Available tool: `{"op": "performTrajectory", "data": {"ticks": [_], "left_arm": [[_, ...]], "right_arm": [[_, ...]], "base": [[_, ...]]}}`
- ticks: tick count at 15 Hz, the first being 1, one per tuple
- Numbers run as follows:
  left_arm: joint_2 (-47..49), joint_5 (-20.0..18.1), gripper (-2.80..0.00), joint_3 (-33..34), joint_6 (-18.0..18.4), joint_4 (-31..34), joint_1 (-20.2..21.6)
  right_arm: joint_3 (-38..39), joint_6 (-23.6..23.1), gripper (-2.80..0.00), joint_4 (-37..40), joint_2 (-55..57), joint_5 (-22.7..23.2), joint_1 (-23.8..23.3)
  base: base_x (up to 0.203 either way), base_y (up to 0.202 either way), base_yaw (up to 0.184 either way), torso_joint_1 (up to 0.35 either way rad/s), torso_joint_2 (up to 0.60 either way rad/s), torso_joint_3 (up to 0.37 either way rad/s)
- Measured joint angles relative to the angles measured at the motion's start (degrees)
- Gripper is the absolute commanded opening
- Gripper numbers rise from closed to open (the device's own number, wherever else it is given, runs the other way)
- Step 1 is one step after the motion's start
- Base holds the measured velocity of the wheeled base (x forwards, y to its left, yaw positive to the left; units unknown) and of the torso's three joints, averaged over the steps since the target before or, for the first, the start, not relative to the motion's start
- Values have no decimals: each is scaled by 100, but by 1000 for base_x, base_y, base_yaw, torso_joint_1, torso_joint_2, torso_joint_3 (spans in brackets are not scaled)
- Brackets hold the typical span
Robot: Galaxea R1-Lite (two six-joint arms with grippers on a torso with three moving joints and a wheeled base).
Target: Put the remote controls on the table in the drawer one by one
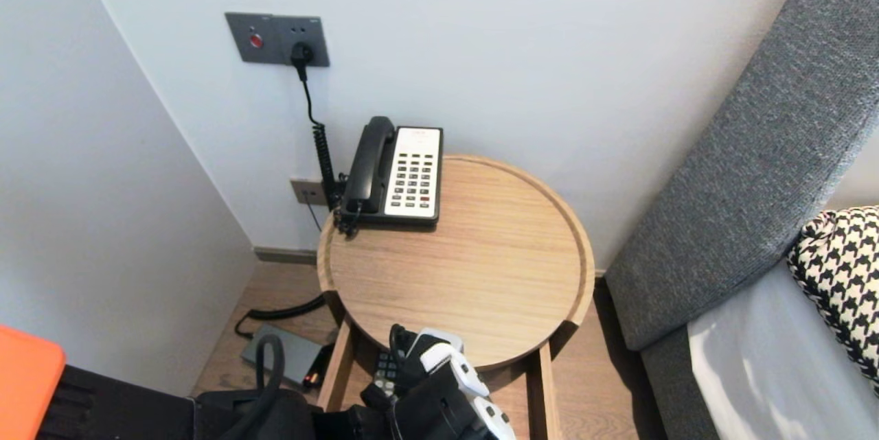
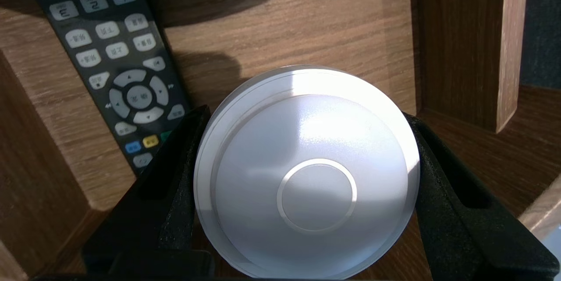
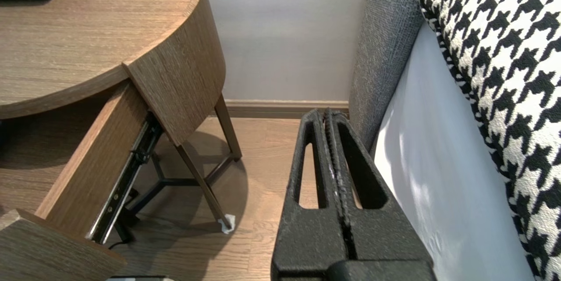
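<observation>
A white round disc (image 2: 307, 171) with a ring at its centre sits between my left gripper's (image 2: 304, 116) black fingers, which press on its rim from both sides. It is inside the open drawer (image 2: 307, 22) under the round wooden table (image 1: 584, 248). A black remote control (image 2: 118, 66) lies flat on the drawer floor beside the disc. In the head view the left arm's wrist shows at the table's near edge. My right gripper (image 3: 326, 114) hangs shut and empty between the table and the bed.
A black and white telephone (image 1: 398, 172) stands at the table's back left, its cord running to a wall plate (image 1: 278, 38). The drawer's wooden wall (image 2: 464, 40) stands close beside the disc. A grey headboard (image 1: 741, 172), bed (image 3: 438, 162) and houndstooth pillow (image 3: 504, 53) lie right.
</observation>
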Motion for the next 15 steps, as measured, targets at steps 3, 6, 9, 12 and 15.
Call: {"op": "performTrajectory", "data": {"ticks": [3, 6, 9, 12, 15], "left_arm": [[60, 0, -280, 189, -3, -340, 0], [154, -7, -280, 336, -2, -671, 0], [212, -16, -280, 398, -2, -712, 0], [262, -11, -280, 500, -44, -736, 0], [347, -18, -280, 518, -74, -865, 0]], "right_arm": [[0, 2, -280, 0, 0, 0, 0], [0, 0, -280, 0, 0, 0, 0], [0, 2, -280, 0, 0, 0, 0], [0, 1, -280, 0, 0, 0, 0], [0, 2, -280, 0, 0, 0, 0]], "base": [[0, 0, 0, 0, 0, 0], [0, 0, 0, 0, 0, 0], [0, 0, 0, 0, 0, 0], [0, 0, 0, 0, 0, 0], [0, 0, 0, 0, 0, 0]]}}
